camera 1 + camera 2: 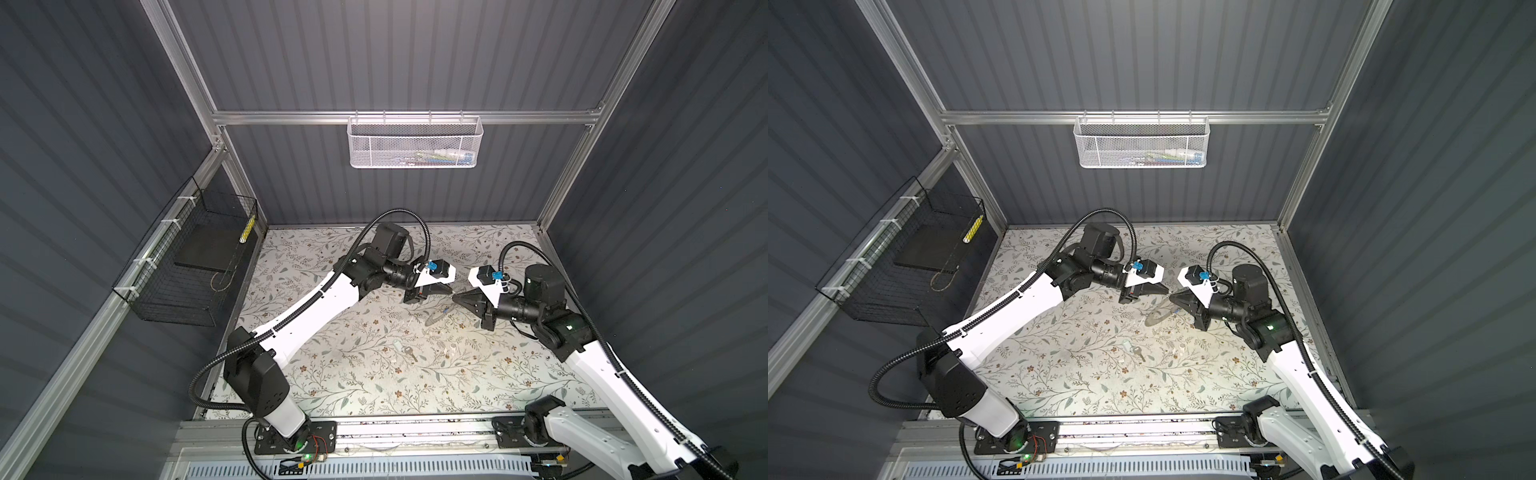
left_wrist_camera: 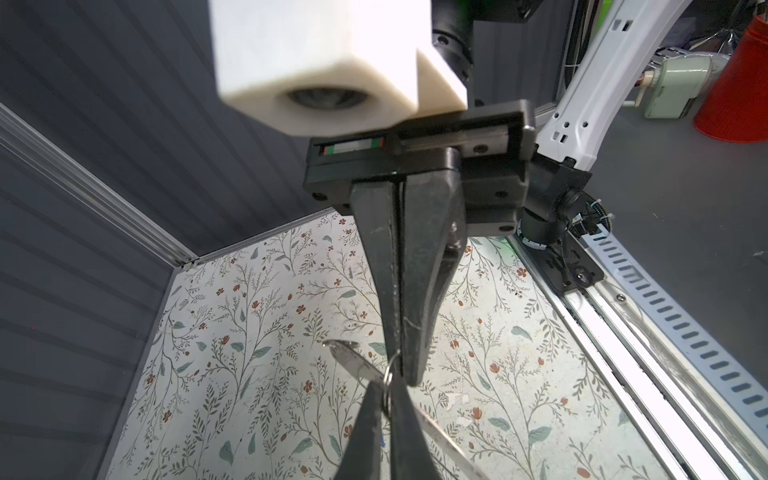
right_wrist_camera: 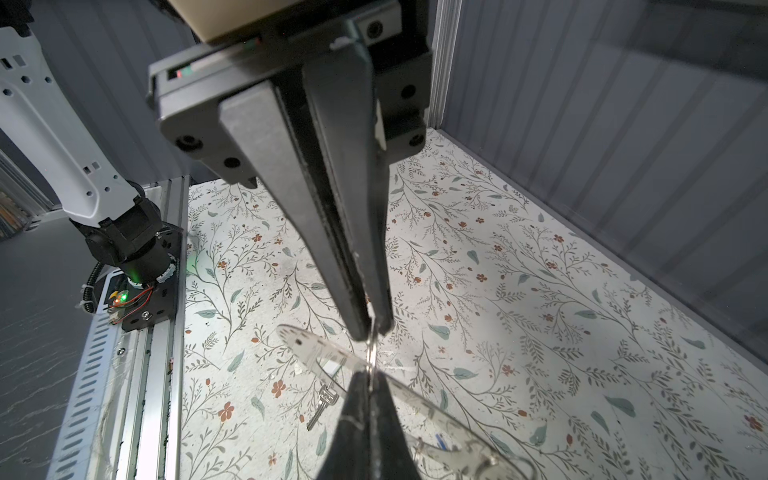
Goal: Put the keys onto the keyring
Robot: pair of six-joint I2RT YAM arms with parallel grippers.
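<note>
The keyring [image 3: 318, 351] hangs in the air over the middle of the flowered table [image 1: 353, 374]. It is a wide, flat clear plastic band, thin as a washer, with tiny holes pricked round its rim. A small wire loop [image 3: 372, 349] runs through it, and both grippers meet there nose to nose. The left gripper [image 3: 372, 328] has its jaws together on the loop. The right gripper [image 3: 368, 376] is pinched shut on it from the opposite side, though from here I can't be sure whether it catches the band's edge too. I'd judge the band light, stiff and slick, apt to swing or pivot, so it is better gripped flat across its width than by the springy wire. The pale-headed key [image 3: 324, 405], small and silver, lies flat on the table below. A blue speck [image 3: 440, 439] beside the band may be the other key
</note>
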